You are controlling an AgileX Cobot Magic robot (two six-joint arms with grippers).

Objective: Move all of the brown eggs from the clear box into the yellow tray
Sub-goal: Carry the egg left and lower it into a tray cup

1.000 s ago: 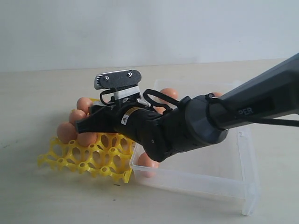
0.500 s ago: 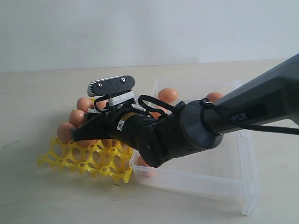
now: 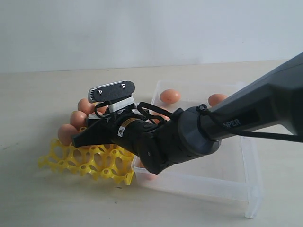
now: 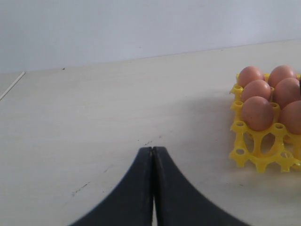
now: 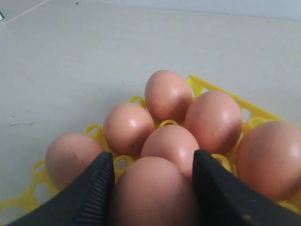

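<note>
Right gripper (image 5: 153, 188) grips an egg (image 5: 153, 193), one jaw on each side, low centre of the right wrist frame. It hovers over the tray (image 3: 90, 163), which sits at left centre of the exterior frame, just beside the box (image 3: 227, 182).

In the right wrist frame six eggs already sit in the tray's cups, packed close, right ahead of the held one. Three more eggs show in the box at upper centre of the exterior frame (image 3: 169, 96) and (image 3: 217, 99); another partly shows under the arm at the box's near left corner (image 3: 149, 176).

Left gripper (image 4: 153, 155) is closed on nothing, bottom centre of its frame, well apart from the tray (image 4: 256, 153) at right.

Risks, as judged:
- Held egg knocks a seated egg on the way down; neighbours are tight, so a small sideways error means contact or a crack.
- Egg lands on a peg rather than in a cup, then tips or rolls off when let go.
- Opening jaws push the eggs on either side; little room there.
- The light tray shifts if pressed off-centre.
- Target cup is hidden under the egg, so alignment cannot be checked.
</note>
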